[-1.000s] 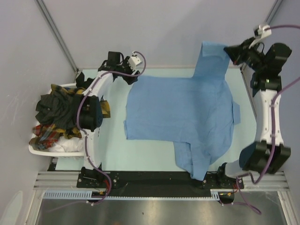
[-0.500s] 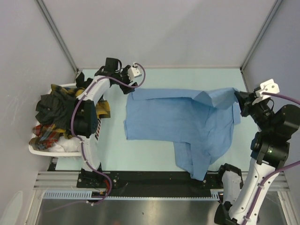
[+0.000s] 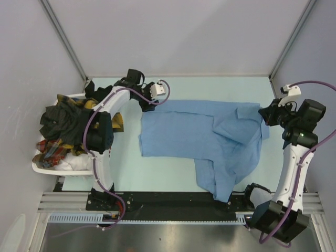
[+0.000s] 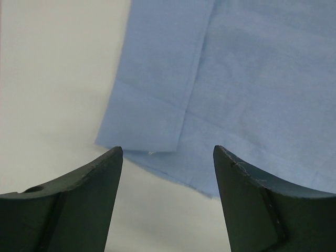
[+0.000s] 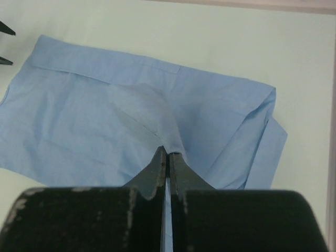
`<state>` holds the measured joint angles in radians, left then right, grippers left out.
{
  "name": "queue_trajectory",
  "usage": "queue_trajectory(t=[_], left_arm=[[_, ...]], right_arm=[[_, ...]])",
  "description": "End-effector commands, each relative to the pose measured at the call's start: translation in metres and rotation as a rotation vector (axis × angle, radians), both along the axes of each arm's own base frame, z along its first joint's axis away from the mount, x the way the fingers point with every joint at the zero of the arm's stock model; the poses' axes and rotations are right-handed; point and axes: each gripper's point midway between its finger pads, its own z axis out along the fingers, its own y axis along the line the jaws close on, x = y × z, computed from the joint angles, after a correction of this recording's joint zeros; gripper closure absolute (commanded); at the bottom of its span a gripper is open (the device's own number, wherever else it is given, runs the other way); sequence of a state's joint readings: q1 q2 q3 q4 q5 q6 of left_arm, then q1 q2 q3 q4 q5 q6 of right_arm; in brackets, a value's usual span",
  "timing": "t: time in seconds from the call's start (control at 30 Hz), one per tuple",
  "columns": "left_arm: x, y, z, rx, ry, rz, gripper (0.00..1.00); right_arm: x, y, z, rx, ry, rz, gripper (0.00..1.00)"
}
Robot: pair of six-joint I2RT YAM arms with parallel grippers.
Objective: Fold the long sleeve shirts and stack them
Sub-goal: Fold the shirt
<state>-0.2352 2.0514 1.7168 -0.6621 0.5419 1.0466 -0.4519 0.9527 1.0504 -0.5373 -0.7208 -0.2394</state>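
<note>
The light blue shirt [image 3: 199, 134] lies spread on the pale table, its far part folded over toward the near side, one sleeve hanging toward the front edge. My right gripper [image 3: 264, 113] is shut on a fold of the blue shirt [image 5: 131, 115] at its right edge, lifting the cloth into a peak. My left gripper [image 3: 148, 104] is open and empty at the shirt's far left corner [image 4: 152, 126], just above the table. The dark green-black shirt [image 3: 60, 122] and plaid shirts [image 3: 52, 149] are piled in the basket.
The white slatted basket [image 3: 44, 169] stands at the table's left edge, beside the left arm. Grey walls close the table at the back and both sides. The black base rail [image 3: 173, 202] runs along the near edge.
My right gripper has pulled the raised far sleeve down and toward the near side, folding it over the shirt. My left gripper has shifted toward the near side at the far left corner.
</note>
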Motion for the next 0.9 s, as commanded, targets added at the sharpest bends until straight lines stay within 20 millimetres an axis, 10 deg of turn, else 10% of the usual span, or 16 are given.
queue_trajectory(t=[0.0, 0.33, 0.47, 0.87], left_arm=[[0.000, -0.017, -0.017, 0.016, 0.035, -0.015, 0.26], [0.026, -0.012, -0.063, 0.146, 0.040, 0.009, 0.33], [0.019, -0.010, -0.082, 0.173, 0.100, -0.014, 0.51], [-0.012, -0.012, -0.047, 0.098, 0.123, -0.113, 0.82]], right_arm=[[0.021, 0.003, 0.047, 0.008, -0.140, 0.049, 1.00], [0.073, 0.008, 0.092, 0.022, -0.252, 0.089, 1.00], [0.091, 0.024, 0.114, 0.039, -0.296, 0.133, 1.00], [0.065, 0.077, 0.135, 0.055, -0.323, 0.269, 1.00]])
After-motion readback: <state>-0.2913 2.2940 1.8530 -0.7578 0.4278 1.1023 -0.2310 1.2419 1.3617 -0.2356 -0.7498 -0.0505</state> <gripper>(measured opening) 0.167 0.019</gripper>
